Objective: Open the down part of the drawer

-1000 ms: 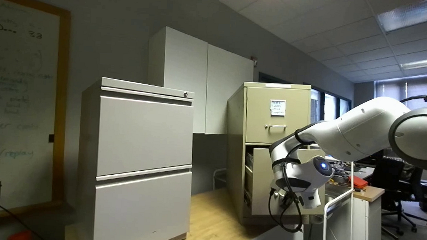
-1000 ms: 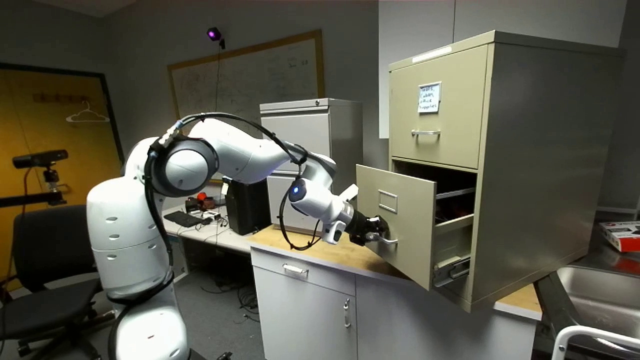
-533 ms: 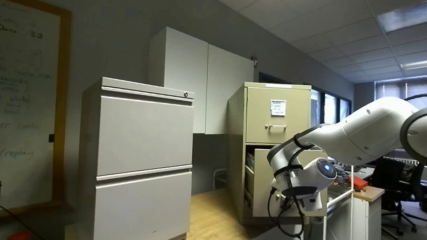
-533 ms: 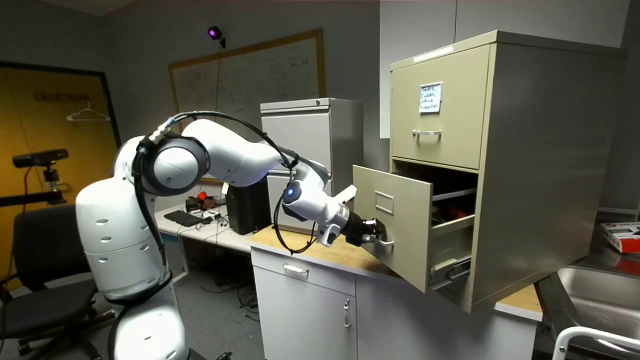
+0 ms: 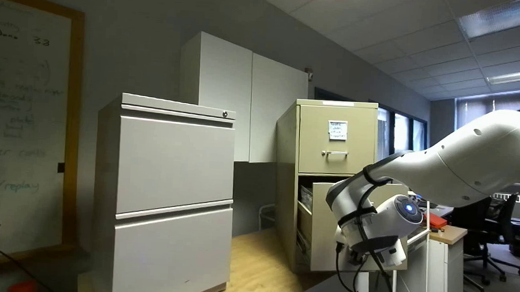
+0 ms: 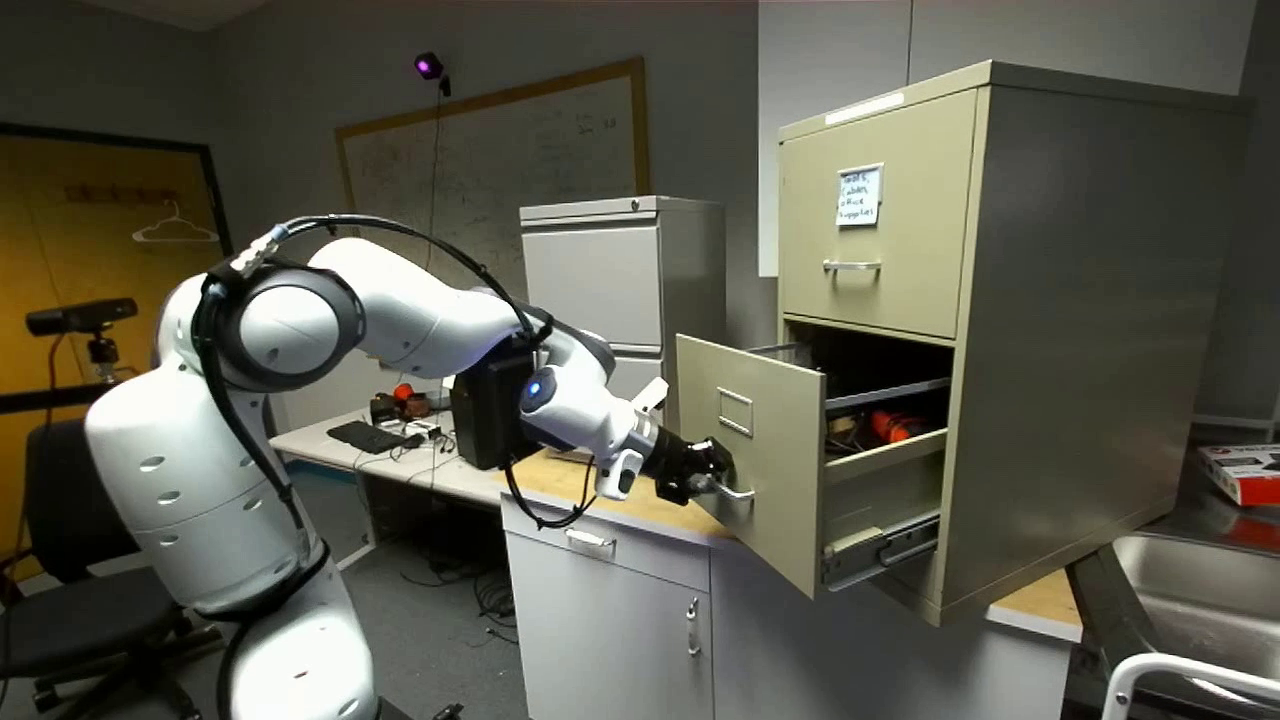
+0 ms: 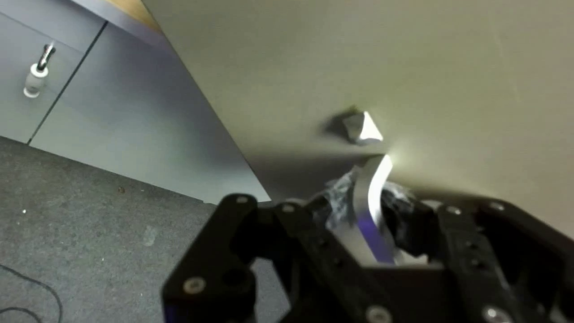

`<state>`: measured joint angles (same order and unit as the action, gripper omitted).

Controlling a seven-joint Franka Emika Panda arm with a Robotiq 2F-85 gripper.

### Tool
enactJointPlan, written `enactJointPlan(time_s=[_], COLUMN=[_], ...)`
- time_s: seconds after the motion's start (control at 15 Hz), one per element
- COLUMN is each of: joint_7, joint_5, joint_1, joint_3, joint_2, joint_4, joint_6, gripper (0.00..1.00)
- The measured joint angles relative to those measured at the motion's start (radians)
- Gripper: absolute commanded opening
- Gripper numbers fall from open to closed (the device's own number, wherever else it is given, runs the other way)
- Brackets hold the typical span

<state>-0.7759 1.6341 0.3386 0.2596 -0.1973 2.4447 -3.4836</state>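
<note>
The tan filing cabinet (image 6: 1090, 330) stands on the counter and shows in both exterior views (image 5: 284, 183). Its labelled upper drawer (image 6: 915, 280) is shut. The lower drawer (image 6: 770, 430) is pulled part way out, with an orange item (image 6: 893, 425) and dark items inside. My gripper (image 6: 716, 472) is at the drawer's front, on its metal handle (image 6: 740, 494). In the wrist view the fingers (image 7: 370, 197) are shut on the curved handle (image 7: 380, 172), one finger on each side. In an exterior view my wrist hides the gripper and part of the drawer front (image 5: 322, 225).
A light-grey two-drawer cabinet (image 5: 174, 168) stands beside the tan one on the wooden counter (image 5: 256, 261). Grey base cupboards (image 6: 620, 620) are below. A sink (image 6: 1200, 590) and a white rail (image 6: 1150, 668) lie at the tan cabinet's far side. A white wall cupboard (image 5: 227, 95) hangs behind.
The lower drawer has come further out of the tan cabinet, and more of its inside shows. My arm and gripper have moved back with it, still on the handle.
</note>
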Motion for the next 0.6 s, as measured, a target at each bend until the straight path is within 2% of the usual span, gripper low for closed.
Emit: enactJointPlan(time_s=[0.27,0.6], joint_7=[0.122,0.274], joint_5=[0.057,0.107], joint_1=[-0.012,-0.008], joint_3=[0.028,0.049], joint_2=[-0.079,-0.107], joint_4=[0.076,0.097], joint_6=[-0.018,-0.025], gripper=[0.07,0.06])
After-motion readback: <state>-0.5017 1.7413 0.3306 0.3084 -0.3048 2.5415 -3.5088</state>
